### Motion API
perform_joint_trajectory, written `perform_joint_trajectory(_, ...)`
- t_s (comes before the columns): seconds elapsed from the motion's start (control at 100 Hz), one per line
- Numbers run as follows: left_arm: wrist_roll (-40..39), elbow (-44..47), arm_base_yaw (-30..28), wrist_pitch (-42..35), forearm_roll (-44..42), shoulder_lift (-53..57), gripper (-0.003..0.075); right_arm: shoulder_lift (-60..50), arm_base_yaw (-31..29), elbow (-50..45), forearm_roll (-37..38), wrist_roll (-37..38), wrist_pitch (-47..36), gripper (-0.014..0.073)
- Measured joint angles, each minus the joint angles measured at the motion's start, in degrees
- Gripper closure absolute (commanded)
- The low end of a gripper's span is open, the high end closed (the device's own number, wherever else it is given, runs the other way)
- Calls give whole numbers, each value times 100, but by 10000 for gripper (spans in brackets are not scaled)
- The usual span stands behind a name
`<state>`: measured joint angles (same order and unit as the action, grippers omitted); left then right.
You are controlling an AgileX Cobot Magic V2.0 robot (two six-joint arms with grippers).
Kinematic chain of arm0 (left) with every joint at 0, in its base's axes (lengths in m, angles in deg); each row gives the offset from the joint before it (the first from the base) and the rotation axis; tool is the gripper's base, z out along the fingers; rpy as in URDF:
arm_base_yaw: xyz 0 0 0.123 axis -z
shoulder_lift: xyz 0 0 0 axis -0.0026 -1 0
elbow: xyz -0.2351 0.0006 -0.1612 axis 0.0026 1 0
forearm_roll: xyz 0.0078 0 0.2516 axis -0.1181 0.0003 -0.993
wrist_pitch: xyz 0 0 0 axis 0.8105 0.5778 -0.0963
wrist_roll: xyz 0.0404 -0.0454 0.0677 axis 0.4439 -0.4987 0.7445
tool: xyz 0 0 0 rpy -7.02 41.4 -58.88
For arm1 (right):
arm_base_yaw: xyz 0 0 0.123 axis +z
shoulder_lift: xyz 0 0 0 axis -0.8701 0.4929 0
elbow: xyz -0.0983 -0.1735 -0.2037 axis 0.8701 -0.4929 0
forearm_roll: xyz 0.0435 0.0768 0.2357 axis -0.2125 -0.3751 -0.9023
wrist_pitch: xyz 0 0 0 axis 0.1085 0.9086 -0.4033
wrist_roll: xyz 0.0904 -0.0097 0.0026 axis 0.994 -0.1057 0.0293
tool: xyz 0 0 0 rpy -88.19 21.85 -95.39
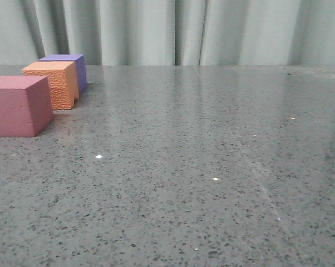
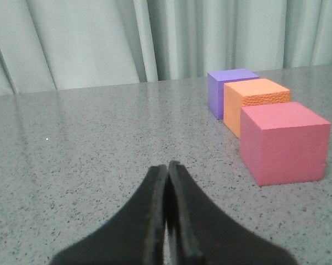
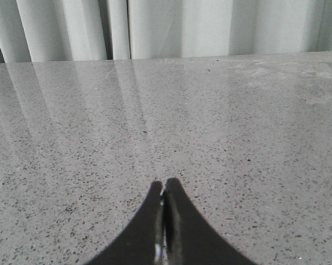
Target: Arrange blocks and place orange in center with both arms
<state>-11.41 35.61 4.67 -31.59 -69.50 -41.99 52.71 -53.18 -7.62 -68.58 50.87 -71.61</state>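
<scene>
Three blocks line up, pink point(image 1: 18, 105), orange point(image 1: 53, 83), purple point(image 1: 67, 68). Only wrist views show both grippers, left point(image 2: 167, 168) and right point(image 3: 164, 185), pinched closed, holding nothing.

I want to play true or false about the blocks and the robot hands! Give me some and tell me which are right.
1. The orange block sits between the purple block and the pink block. True.
2. The blocks are stacked in a tower. False: they stand in a row on the table.
3. The left hand is shut and holds nothing. True.
4. The right hand is holding a block. False: it is shut and empty, with no block in its view.
5. The blocks are on the table's right side. False: in the front view they are at the far left.
</scene>
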Motion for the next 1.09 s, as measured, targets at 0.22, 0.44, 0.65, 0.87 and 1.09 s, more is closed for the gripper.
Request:
perform_joint_trajectory(0.22,13,3,0,-289,161,-1,739,0,0,0,0,0,0,661)
perform_joint_trajectory(0.44,26,3,0,-482,171,-1,739,0,0,0,0,0,0,661)
perform_joint_trajectory(0.65,26,3,0,-501,171,-1,739,0,0,0,0,0,0,661)
perform_joint_trajectory(0.87,26,3,0,-525,171,-1,739,0,0,0,0,0,0,661)
perform_joint_trajectory(1.09,26,3,0,-525,171,-1,739,0,0,0,0,0,0,661)
